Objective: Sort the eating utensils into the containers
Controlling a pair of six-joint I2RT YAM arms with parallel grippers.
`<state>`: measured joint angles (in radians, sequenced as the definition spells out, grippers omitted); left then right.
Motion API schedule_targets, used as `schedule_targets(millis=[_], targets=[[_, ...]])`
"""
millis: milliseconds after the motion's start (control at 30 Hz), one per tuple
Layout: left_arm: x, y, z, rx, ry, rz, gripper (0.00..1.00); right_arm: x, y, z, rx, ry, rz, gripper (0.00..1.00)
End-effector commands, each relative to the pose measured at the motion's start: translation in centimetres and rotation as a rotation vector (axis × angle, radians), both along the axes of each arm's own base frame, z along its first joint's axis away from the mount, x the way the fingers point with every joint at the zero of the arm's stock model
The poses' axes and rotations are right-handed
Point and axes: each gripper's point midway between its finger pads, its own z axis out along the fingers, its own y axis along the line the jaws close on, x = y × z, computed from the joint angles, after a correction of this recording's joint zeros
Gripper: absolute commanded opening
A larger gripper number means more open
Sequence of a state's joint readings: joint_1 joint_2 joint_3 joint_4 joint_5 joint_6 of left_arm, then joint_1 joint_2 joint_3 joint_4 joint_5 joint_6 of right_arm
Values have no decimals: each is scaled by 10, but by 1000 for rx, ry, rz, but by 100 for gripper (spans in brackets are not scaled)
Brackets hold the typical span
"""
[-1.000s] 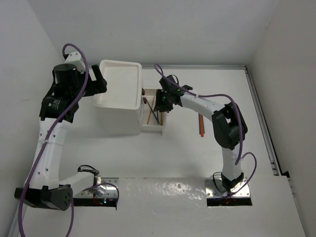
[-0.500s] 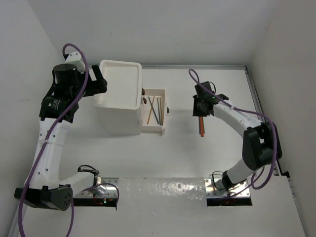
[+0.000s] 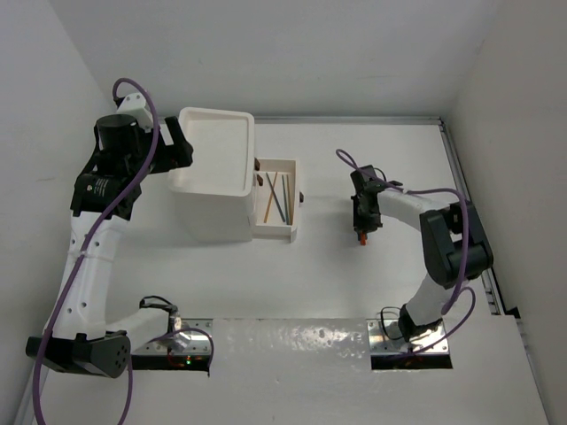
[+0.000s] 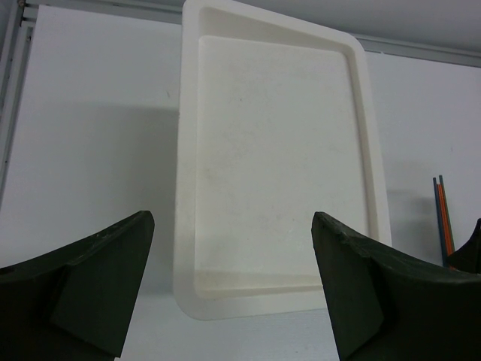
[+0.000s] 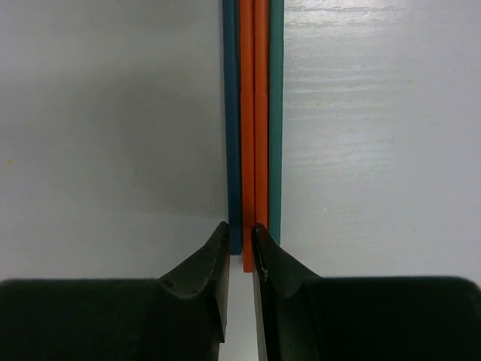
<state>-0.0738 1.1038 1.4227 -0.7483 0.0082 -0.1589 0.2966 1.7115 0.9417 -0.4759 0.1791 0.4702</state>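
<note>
Nearest, flat on white worktop (image 3: 319, 283): bundle of thin plastic sticks (image 5: 254, 113), blue, orange and teal, side by side and touching, not yet sorted. Right fingers (image 3: 363, 221) directly over bundle's near end, drawn in to a narrow slit, tips at the blue and orange ends. Gripping or only touching: cannot tell.

Further out, well to left of right fingers: shallow white drawer (image 3: 273, 232) pulled out of tall white box-shaped unit (image 4: 361, 150), with loose thin sticks (image 3: 276, 199) in orange and teal already inside. Other drawers not visible.

Farthest: left fingers (image 3: 177, 148) spread wide, holding nothing, hovering beside unit's tray-like top.

Judged partway: one batch stowed, worktop bundle still to go. No spoons or forks made out.
</note>
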Motion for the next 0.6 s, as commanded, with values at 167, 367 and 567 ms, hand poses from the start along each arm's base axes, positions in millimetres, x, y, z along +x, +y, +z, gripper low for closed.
schedule_targets(millis=[167,367,567], targets=[[-7,-3,12,-3,-40,-11,84,21,5,2,15,-44,12,16],[-8,-4,11,-4,-40,-13,84,24,5,-2,8,-33,14,15],[-8,-3,12,-5,-43,-11,84,25,4,-7,-7,-18,16,14]])
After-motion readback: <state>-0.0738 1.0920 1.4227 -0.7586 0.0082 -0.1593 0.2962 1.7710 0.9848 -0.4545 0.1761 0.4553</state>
